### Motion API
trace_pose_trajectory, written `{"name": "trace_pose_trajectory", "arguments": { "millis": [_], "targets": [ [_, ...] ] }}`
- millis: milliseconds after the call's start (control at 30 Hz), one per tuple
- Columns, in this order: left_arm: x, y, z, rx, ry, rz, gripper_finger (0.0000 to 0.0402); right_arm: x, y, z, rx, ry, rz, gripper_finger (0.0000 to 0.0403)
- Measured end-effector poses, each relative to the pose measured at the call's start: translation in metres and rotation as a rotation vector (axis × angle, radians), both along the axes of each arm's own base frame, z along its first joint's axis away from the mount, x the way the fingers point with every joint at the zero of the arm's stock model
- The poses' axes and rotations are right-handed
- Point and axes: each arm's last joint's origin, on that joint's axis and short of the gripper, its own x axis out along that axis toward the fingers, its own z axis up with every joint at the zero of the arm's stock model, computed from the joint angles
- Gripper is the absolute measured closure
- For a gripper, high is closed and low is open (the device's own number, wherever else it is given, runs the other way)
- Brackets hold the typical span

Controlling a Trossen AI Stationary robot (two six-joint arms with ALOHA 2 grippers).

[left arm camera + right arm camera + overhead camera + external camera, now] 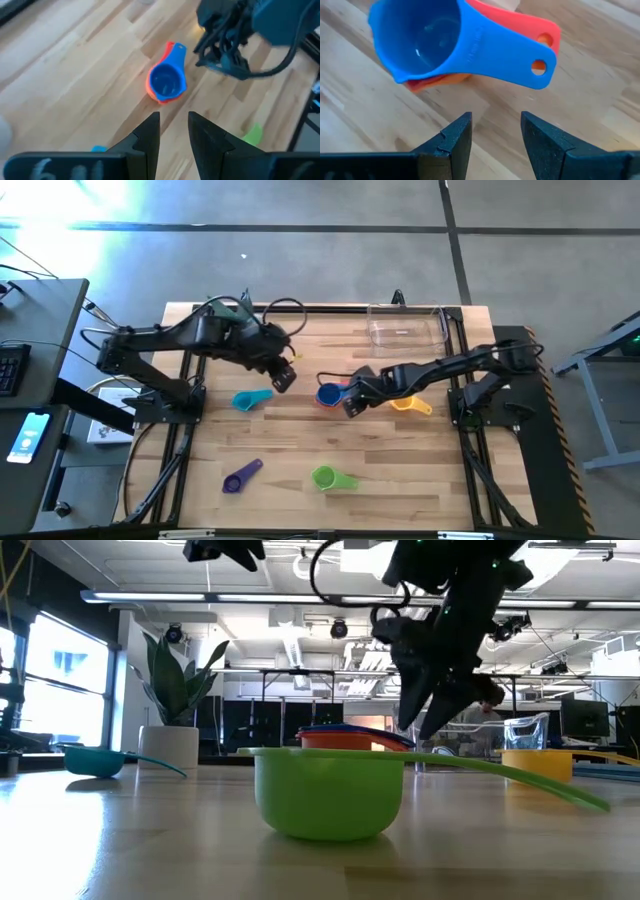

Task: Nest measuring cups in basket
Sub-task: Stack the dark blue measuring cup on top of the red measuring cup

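Blue measuring cup (427,42) sat nested in red and orange on the bench as the right gripper (492,137), fingers apart, hovered beside its handle.

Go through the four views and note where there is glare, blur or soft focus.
High view: bright glare washes the floor at upper left; the basket reads faintly. Low view: the green cup is close and sharp, the room behind backlit. Left wrist view: the right arm beyond the blue cup is blurred. Right wrist view: own fingers slightly soft.
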Motion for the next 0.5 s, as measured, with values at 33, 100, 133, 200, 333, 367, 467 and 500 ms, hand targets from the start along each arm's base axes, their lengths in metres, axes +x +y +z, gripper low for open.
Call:
{"name": "trace_pose_trajectory", "arguments": {
  "millis": [33, 100, 133, 200, 333, 367, 467, 500],
  "targets": [
    [-0.003, 0.0, 0.001, 0.008, 0.002, 0.012, 0.0312, 0.001, 0.0, -0.003, 0.0, 0.006, -0.001, 0.0242],
    [-0.006, 0.001, 0.003, 0.023, 0.002, 0.032, 0.0312, 0.002, 0.0, -0.007, -0.011, 0.021, -0.009, 0.0242],
    [-0.007, 0.001, 0.004, 0.026, -0.004, 0.034, 0.0312, 0.003, -0.001, -0.009, -0.022, 0.024, -0.014, 0.0242],
    [-0.008, 0.001, 0.005, 0.028, -0.006, 0.036, 0.0312, 0.003, -0.001, -0.011, -0.047, 0.032, -0.025, 0.0242],
    [-0.009, 0.001, 0.004, 0.035, 0.003, 0.026, 0.0312, 0.003, -0.008, -0.011, -0.085, 0.03, -0.06, 0.0242],
    [-0.009, 0.001, 0.004, 0.038, 0.007, 0.021, 0.0312, 0.003, -0.01, -0.011, -0.087, 0.031, -0.069, 0.0242],
    [-0.009, 0.001, 0.004, 0.042, 0.012, 0.015, 0.0312, 0.003, -0.017, -0.011, -0.09, 0.033, -0.083, 0.0242],
    [-0.009, 0.001, 0.004, 0.042, 0.013, 0.015, 0.0312, 0.003, -0.019, -0.011, -0.091, 0.033, -0.089, 0.0242]
  ]
}}
